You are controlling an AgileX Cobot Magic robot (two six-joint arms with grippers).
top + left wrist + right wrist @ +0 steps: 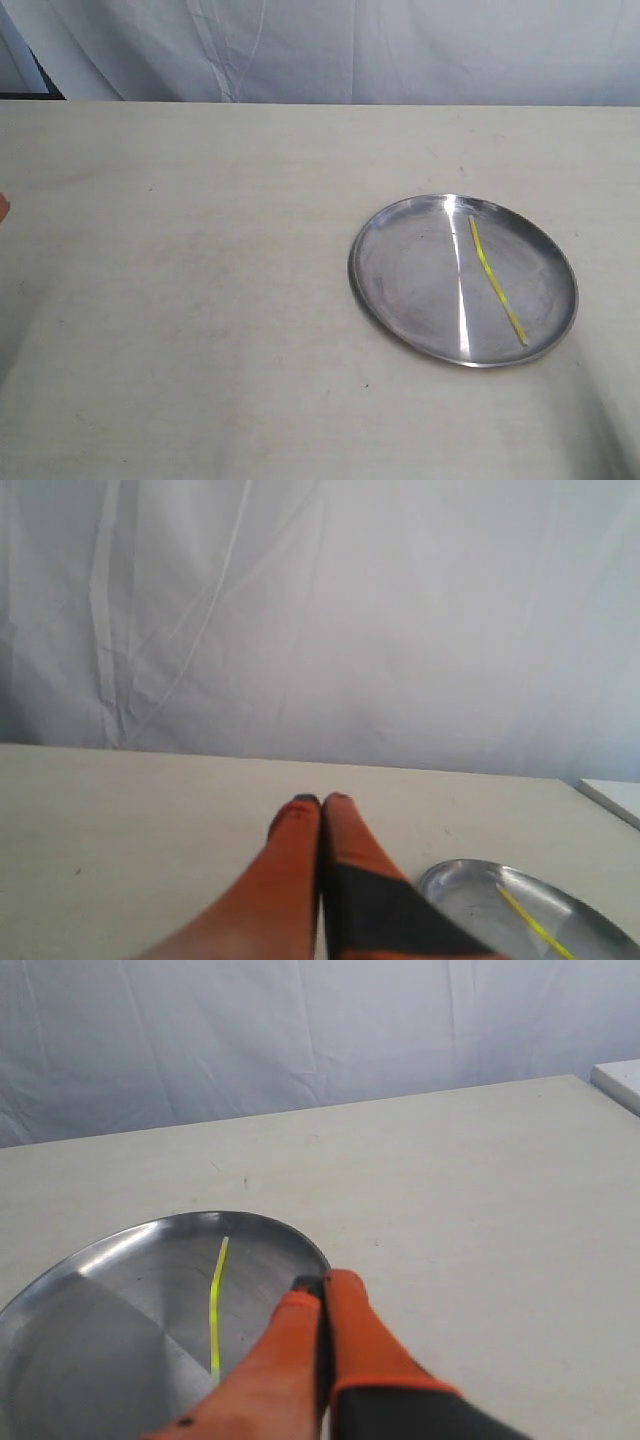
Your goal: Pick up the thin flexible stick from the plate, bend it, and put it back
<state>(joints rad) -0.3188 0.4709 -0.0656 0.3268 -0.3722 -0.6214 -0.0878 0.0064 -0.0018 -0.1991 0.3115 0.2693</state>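
A thin yellow stick [497,281] lies nearly straight inside the round silver plate [400,300] on the right half of the table. In the right wrist view the stick [216,1305] rests on the plate [100,1290], and my right gripper [322,1282] is shut and empty, its orange tips held up clear of the plate, apart from the stick. My left gripper [320,801] is also shut and empty, hovering over bare table with the plate [470,885] and stick [530,925] off to one side. Only a sliver of my left gripper's tips shows in the exterior view.
A pale wooden table [200,300] carries the plate. A white wrinkled curtain [350,50] hangs behind the far edge. A bright glare streak [460,290] crosses the plate beside the stick. A sliver of orange [3,207] shows at the left border.
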